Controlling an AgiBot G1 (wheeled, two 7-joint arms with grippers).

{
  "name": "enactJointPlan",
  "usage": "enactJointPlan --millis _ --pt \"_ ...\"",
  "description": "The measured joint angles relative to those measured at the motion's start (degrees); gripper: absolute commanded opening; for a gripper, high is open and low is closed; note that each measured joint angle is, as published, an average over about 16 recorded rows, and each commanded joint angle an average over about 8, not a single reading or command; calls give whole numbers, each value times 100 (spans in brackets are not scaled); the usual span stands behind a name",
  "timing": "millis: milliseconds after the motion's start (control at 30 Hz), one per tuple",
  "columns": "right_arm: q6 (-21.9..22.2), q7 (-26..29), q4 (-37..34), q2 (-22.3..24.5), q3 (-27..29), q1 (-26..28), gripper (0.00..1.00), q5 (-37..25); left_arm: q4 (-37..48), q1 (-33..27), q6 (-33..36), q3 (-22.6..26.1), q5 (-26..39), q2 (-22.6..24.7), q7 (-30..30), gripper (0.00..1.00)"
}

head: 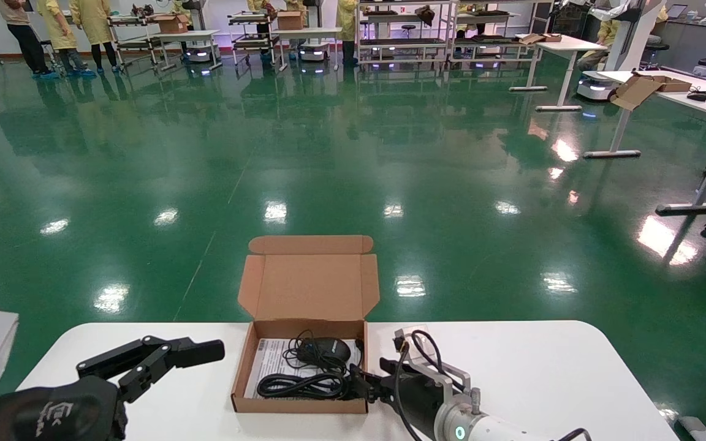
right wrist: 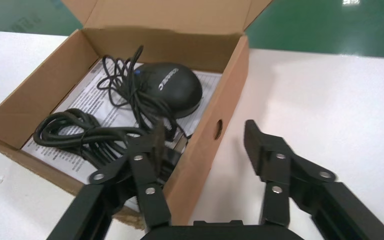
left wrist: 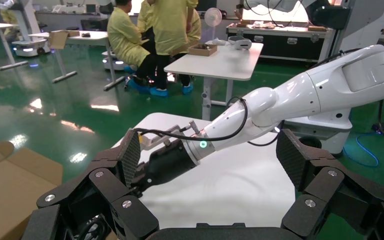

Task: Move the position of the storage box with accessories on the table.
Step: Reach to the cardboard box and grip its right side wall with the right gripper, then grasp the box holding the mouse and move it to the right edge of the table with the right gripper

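Note:
The brown cardboard storage box [head: 299, 405] sits on the white table [head: 512, 367] with its lid [head: 308, 286] standing open. Inside lie a black mouse [head: 326, 350], a coiled black cable [head: 301, 385] and a white printed sheet [head: 270, 361]. My right gripper [head: 370, 376] is open and straddles the box's right wall, one finger inside and one outside. The right wrist view shows that wall between the fingers [right wrist: 204, 135], with the mouse [right wrist: 172, 87], the cable [right wrist: 80, 132] and the sheet [right wrist: 92, 95]. My left gripper [head: 181, 349] is open and empty, to the left of the box, apart from it.
The box stands near the table's far edge, with green floor beyond it. Far off are white desks [head: 696, 98] with small cardboard boxes, shelving racks and people in yellow coats [head: 59, 30]. The left wrist view shows my right arm [left wrist: 280, 105] over the table.

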Motion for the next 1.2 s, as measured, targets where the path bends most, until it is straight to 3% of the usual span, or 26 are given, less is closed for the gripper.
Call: enactJointPlan --millis 800,1200 --pt "328 247 127 26 -763 128 0 596 0 0 0 0 0 0 0 100" --pt "40 -98 -47 85 -810 297 0 739 0 0 0 0 0 0 0 100"
